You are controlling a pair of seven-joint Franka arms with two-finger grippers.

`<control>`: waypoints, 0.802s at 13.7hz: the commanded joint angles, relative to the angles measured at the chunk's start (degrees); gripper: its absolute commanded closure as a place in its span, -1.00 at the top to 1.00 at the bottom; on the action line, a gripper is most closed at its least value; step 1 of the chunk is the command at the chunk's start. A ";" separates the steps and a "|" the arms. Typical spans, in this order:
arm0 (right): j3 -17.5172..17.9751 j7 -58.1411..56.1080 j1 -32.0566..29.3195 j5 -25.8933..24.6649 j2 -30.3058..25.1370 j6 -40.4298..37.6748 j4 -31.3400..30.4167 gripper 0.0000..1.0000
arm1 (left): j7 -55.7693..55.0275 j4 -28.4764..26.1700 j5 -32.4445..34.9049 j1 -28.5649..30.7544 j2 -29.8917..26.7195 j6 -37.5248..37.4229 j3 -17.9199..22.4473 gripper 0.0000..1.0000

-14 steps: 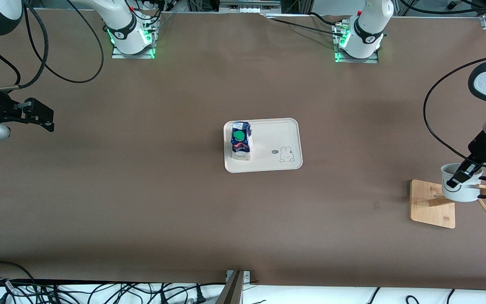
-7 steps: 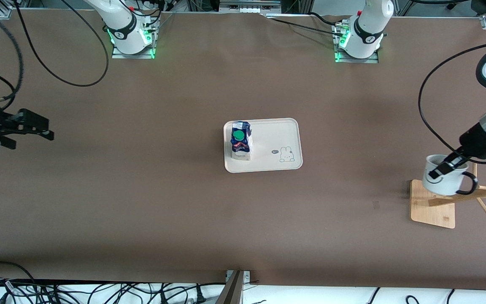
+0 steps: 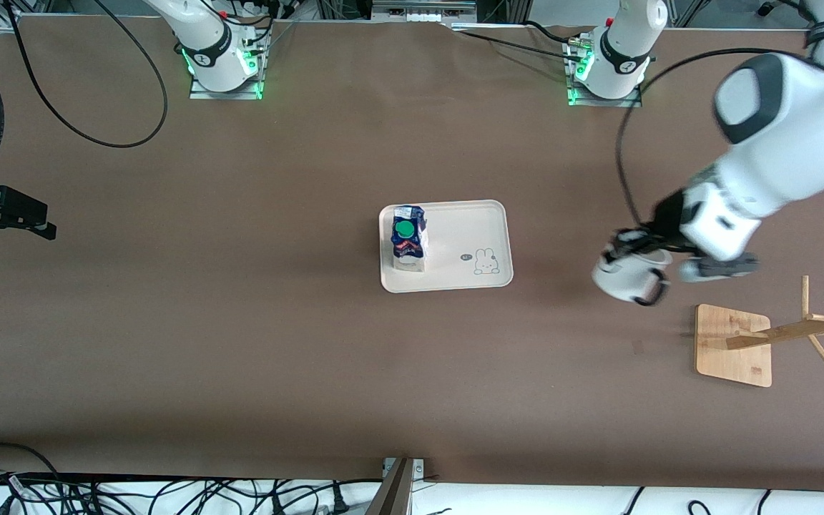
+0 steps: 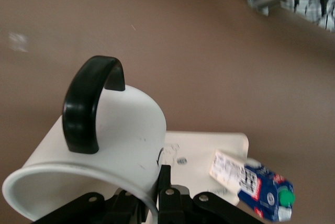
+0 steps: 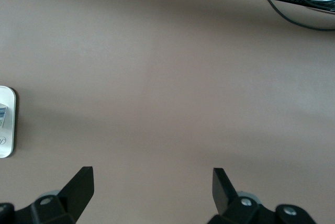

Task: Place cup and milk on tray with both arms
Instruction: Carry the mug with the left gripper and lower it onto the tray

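Brown table [image 3: 240,343]: left gripper [image 3: 634,252] clamps cup [image 3: 626,279] airborne between tray [image 3: 469,214] and wooden stand [image 3: 734,347]; right gripper [image 3: 22,214] fingers spread, near table's end; milk [image 3: 408,239] on tray.

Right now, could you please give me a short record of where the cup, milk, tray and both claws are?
cup: held in the air by its rim, over bare table between tray and wooden stand
milk: upright on tray, at the right arm's end
tray: mid-table
wooden stand: bare
left claw: shut on cup
right claw: open, empty, waiting over bare table

The left end effector [image 4: 152,203] grips the cup [image 4: 104,150]; milk [image 4: 259,187] on tray [image 4: 209,153].
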 commanded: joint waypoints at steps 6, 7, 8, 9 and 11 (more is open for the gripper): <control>6.14 -0.02 -5.09 -3.99 -7.94 3.66 -13.17 1.00 | -9.09 10.25 8.39 -16.17 22.28 -1.73 -0.69 -1.00; 6.22 0.07 -5.09 -3.99 -8.12 3.58 -13.17 1.00 | -10.34 14.12 13.92 -18.36 24.92 -4.43 -0.78 -1.00; 6.23 0.07 -5.18 -3.99 -8.29 3.58 -13.35 1.00 | -11.75 17.98 16.41 -20.91 27.55 -9.94 -0.52 -1.00; 6.23 0.07 -5.27 -3.99 -8.47 3.49 -13.70 1.00 | -14.20 21.33 16.70 -22.06 29.67 -13.56 0.00 -1.00; 6.31 0.16 -5.62 -4.08 -8.56 2.70 -14.14 1.00 | -21.13 22.07 16.96 -24.00 31.36 -14.48 0.10 -1.00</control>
